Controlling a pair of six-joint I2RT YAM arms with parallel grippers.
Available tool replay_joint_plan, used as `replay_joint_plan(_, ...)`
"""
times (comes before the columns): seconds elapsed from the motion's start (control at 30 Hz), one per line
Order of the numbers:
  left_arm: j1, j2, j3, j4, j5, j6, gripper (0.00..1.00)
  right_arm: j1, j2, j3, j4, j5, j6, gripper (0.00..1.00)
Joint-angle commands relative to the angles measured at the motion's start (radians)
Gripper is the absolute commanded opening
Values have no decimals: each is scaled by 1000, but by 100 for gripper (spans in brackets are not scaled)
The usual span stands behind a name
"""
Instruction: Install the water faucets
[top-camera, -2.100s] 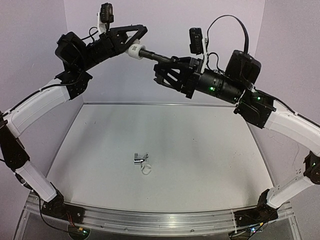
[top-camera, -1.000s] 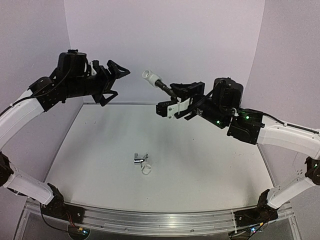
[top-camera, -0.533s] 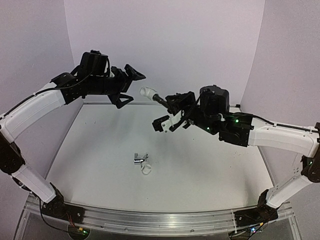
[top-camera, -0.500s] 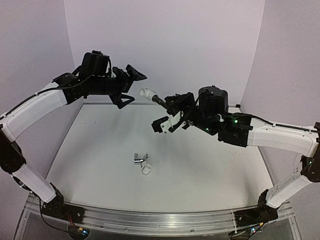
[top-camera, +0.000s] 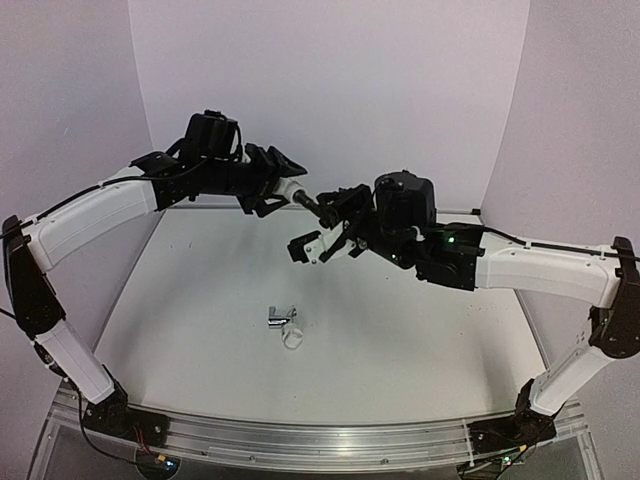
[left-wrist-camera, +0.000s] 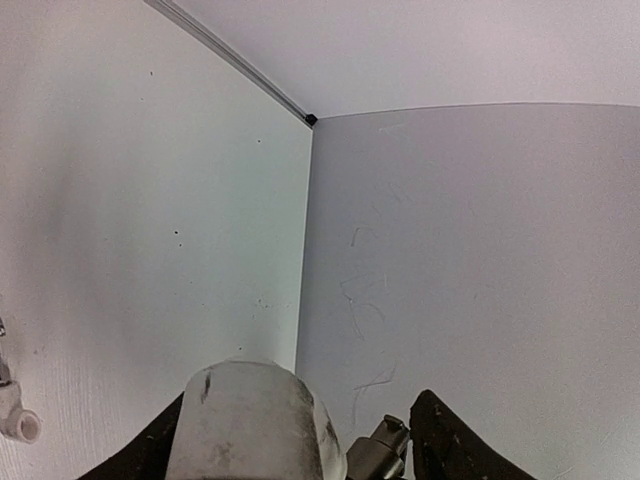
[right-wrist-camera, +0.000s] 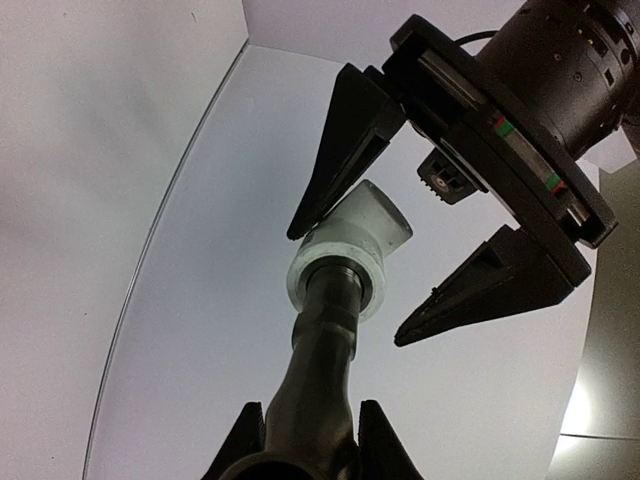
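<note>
Above: my right hand (top-camera: 328, 212) clamps the black faucet (top-camera: 312, 203), its tip in the white elbow (top-camera: 294, 190) between my left hand's (top-camera: 283, 186) spread fingers. The chrome faucet (top-camera: 279, 317) lies on the desk (top-camera: 430, 330), untouched.
Left wrist: the elbow sits between my fingers.
Right wrist: the joint looks seated, perhaps not tight.

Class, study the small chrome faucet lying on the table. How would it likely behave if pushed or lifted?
The chrome faucet looks like polished metal, so it is probably rigid and slippery to grip. Its irregular shape, with parts sticking out, should stop it rolling. A push would likely skid or pivot it, perhaps into the white ring nearby.
</note>
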Motion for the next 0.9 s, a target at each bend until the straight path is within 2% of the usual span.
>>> replay_joint_plan(0.0,-4,-14,28,74,24,1,61,12,3,60,124,14,27,0)
replay_joint_plan(0.1,-4,-33,3,112,8,0,49,13,3,66,143,10,57,0)
replay_joint_plan(0.23,-4,-87,-86,247,-26,-14,38,13,1,74,170,7,113,0)
replay_joint_plan(0.37,-4,-110,-132,354,-23,-4,26,12,-9,98,187,-10,237,0)
replay_joint_plan(0.6,-5,-83,-140,649,88,41,22,13,-5,198,187,-21,571,0)
replay_joint_plan(0.73,-6,-40,-114,856,178,48,22,14,-4,255,177,-34,804,0)
replay_joint_plan(0.87,-11,16,-59,991,265,64,23,15,-6,295,170,-65,1016,0)
